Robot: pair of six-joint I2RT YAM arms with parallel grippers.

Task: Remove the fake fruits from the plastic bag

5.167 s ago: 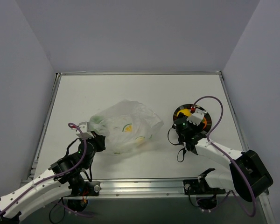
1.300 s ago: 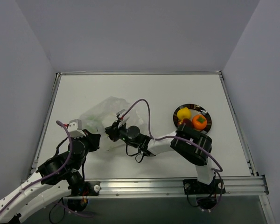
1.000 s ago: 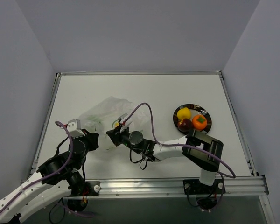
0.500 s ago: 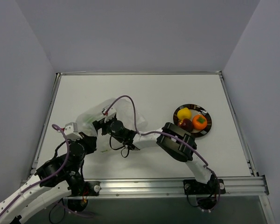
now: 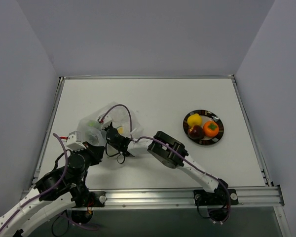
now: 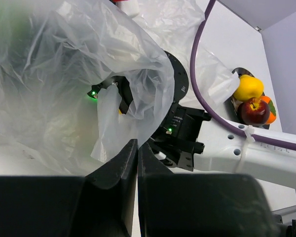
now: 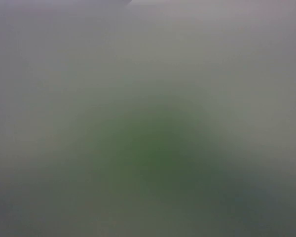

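Observation:
The translucent plastic bag (image 5: 102, 118) lies at the table's left; it fills the left wrist view (image 6: 54, 74). My left gripper (image 5: 97, 147) is shut on the bag's edge (image 6: 137, 144) and holds the mouth up. My right gripper (image 5: 108, 132) reaches into the bag's mouth; its black wrist (image 6: 180, 126) shows, its fingers are hidden by plastic. A green fruit (image 5: 92, 125) and something yellow (image 5: 120, 130) show through the bag. The right wrist view is only a grey blur with a green patch (image 7: 153, 148).
A dark round plate (image 5: 218, 138) at the right holds a yellow fruit (image 5: 194, 119), a red apple (image 5: 196, 132) and an orange fruit (image 5: 210, 129). The plate also shows in the left wrist view (image 6: 235, 73). My right arm's purple cable (image 6: 207, 98) crosses beside the bag.
My right arm left the plate and stretched left, pushing its gripper further into the bag. My left gripper drew the bag a little to the left. The plate's fruits came into view.

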